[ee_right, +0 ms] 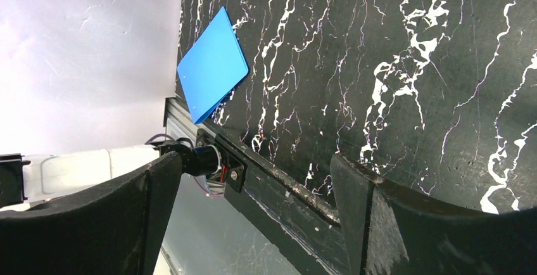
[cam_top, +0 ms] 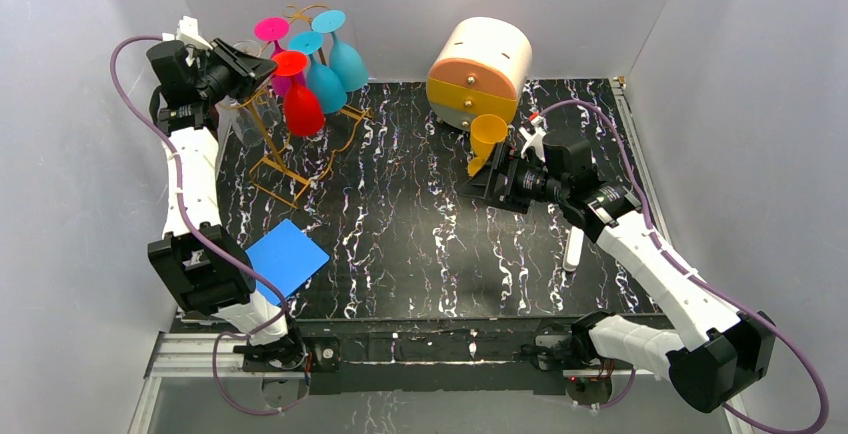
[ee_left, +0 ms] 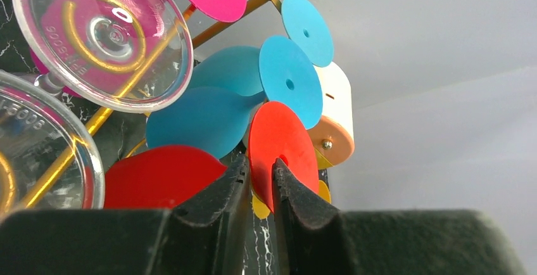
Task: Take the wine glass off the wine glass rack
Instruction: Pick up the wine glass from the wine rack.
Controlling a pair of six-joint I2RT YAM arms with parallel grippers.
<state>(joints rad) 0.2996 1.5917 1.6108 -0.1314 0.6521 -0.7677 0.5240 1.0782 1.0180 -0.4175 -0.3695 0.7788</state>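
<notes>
The gold wire wine glass rack (cam_top: pixel 268 144) stands at the far left, with a bar in the left wrist view (ee_left: pixel 228 21). Hanging on it are a red wine glass (cam_top: pixel 302 106), two blue ones (cam_top: pixel 325 82), a pink one (cam_top: pixel 272 30) and clear ones (ee_left: pixel 107 34). My left gripper (cam_top: pixel 262 66) is up at the rack's top. Its jaws (ee_left: pixel 259 164) are almost shut with a thin gap and the edge of the red glass's foot (ee_left: pixel 285 132) between them. My right gripper (cam_top: pixel 480 182) is open and empty (ee_right: pixel 256 161), beside a tilted orange glass (cam_top: pixel 487 139).
A round cream-and-orange drawer box (cam_top: pixel 480 69) sits at the back centre, just behind the orange glass. A blue sheet (cam_top: pixel 287 259) lies near the left arm's base and shows in the right wrist view (ee_right: pixel 212 66). A white stick (cam_top: pixel 573 249) lies at the right.
</notes>
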